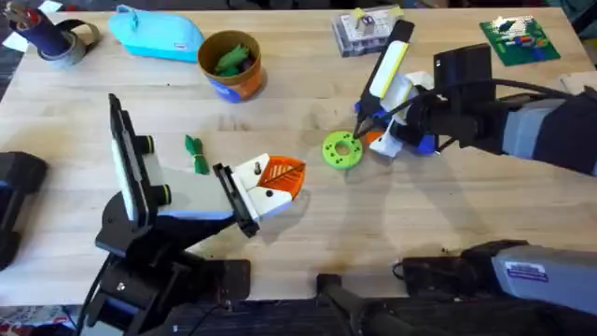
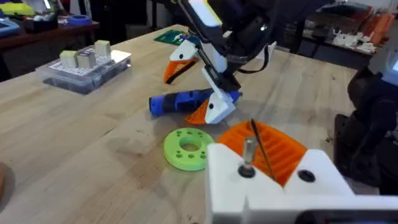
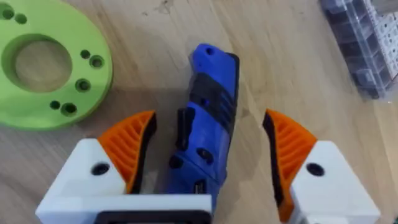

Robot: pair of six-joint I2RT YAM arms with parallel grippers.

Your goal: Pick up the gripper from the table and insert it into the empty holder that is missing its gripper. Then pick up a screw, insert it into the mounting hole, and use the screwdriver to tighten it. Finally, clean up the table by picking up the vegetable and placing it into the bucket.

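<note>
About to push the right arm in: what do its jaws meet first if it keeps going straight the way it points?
The screwdriver, lying between the open jaws of the right gripper. Beyond it is the table; the green disc sits off to one side.

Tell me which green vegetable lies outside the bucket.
The small vegetable on the bare wood beside the white holder. The other vegetable sits inside the bucket.

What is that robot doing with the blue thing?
The right gripper is open around the blue screwdriver, which lies on the table beside a green ring. It looks about to pick it up. A screw already stands in the white holder, next to its orange gripper. One green vegetable lies on the table, not yet in the bucket.
</note>
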